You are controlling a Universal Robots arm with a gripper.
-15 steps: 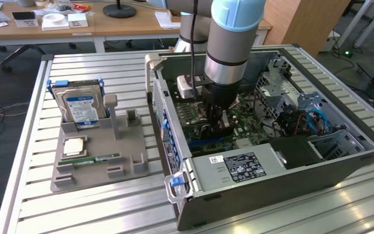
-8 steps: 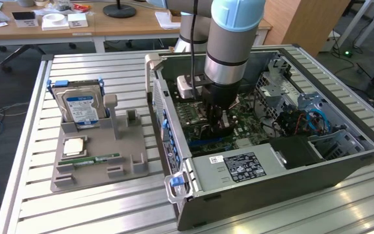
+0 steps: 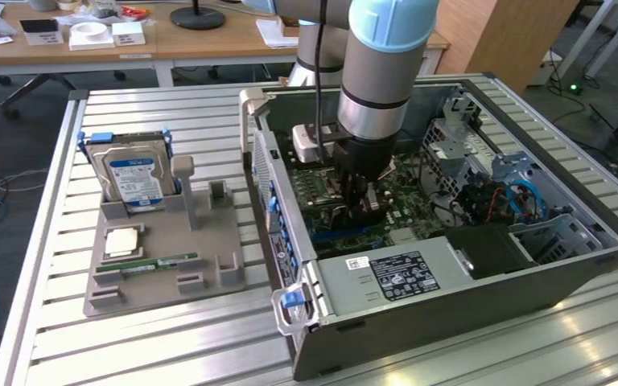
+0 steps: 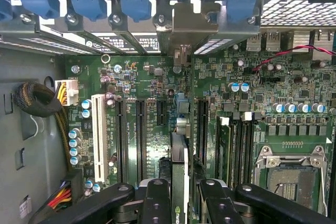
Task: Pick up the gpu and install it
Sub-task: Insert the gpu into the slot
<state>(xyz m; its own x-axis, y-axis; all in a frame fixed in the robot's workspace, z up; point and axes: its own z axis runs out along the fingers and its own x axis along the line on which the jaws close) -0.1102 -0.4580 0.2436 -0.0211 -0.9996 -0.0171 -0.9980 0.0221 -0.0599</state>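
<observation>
Here the gpu stands edge-on, thin and dark.

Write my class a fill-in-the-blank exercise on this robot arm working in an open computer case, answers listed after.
1. The gripper is shut on the gpu, holding it above the green ____ inside the computer case.
2. The hard drive standing in the gray holder has a ____ label.
3. The RAM stick lies flat in that holder, on the exterior view's ____ of the case.
Missing words: motherboard; blue; left.
</observation>
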